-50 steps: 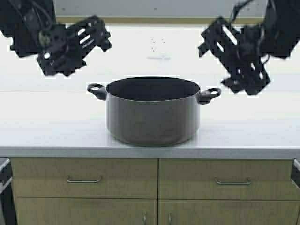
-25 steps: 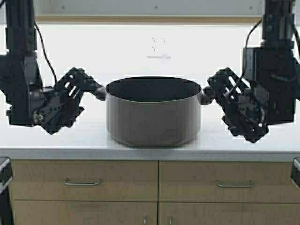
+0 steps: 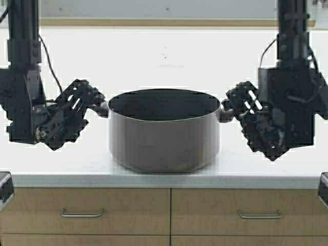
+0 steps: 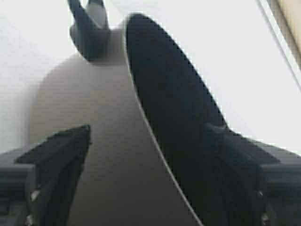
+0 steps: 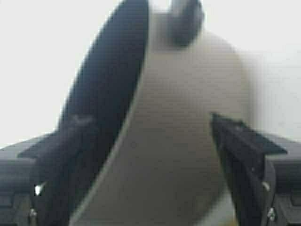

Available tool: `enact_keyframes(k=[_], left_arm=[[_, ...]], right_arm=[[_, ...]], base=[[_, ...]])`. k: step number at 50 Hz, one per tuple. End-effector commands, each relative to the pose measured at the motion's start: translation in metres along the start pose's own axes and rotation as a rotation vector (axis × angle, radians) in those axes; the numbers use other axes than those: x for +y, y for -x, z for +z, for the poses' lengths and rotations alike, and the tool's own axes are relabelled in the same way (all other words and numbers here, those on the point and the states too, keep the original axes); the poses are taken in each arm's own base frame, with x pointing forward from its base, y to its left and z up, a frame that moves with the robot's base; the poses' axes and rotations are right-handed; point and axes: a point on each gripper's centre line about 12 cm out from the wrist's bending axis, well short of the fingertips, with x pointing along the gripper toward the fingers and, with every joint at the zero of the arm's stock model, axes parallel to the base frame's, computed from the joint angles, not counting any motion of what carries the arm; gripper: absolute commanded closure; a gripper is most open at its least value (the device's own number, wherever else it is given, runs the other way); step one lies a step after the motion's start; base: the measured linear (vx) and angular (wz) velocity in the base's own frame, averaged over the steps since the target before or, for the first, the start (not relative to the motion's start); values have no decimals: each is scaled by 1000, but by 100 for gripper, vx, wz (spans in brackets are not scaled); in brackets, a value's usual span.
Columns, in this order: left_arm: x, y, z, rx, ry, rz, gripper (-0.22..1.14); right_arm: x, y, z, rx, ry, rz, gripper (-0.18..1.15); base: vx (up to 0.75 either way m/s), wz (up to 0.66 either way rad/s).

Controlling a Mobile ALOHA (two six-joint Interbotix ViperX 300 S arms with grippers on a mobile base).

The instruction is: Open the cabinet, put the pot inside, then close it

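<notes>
The grey pot (image 3: 164, 136) stands on the white counter (image 3: 164, 56), near its front edge. My left gripper (image 3: 100, 105) is at the pot's left loop handle (image 3: 104, 108) and my right gripper (image 3: 230, 106) at its right handle (image 3: 225, 113). In the left wrist view the gripper (image 4: 148, 136) is open wide, one finger by the pot's outer wall (image 4: 108, 141) and the other against the dark inside. The right wrist view shows that gripper (image 5: 150, 127) open the same way around the pot (image 5: 188, 94). The wall cabinet is partly in view.
Below the counter's front edge are two beige drawers with horizontal bar handles (image 3: 82, 212) (image 3: 259, 215). A pale wall with a wooden strip (image 3: 164, 22) runs along the counter's back. Bare counter lies behind and beside the pot.
Both arms came down from above the counter to the pot's two handles. The robot has moved closer: pot, counter edge and drawers sit lower and larger in the high view.
</notes>
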Motion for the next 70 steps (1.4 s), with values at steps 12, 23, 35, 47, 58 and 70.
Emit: enact_keyframes(k=[12,23,35,47,58,70], left_arm=[[39,-97,24,-3,107,-140,-10],[46,-139,27,-16,121,-180,-10],[53,-164,30,-50,119,-165,-10],[59,-169,30,-74,133,-157,-10],[57,-171,32,-75,145,-161,-5],[49,-169,34,-52,165,-169,81]], right_arm=[[-22,-90,10,-134,-159,130,-6],[-37,-129,17,-129,-235,202,-6],[-45,-158,15,-156,-315,256,-5],[-46,-171,11,-161,-329,272,-5],[-43,-177,12,-167,-337,285,-3],[-38,-175,13,-150,-331,286,89]], base=[[0,0],[0,-2],[0,0],[0,0],[0,0],[0,0]])
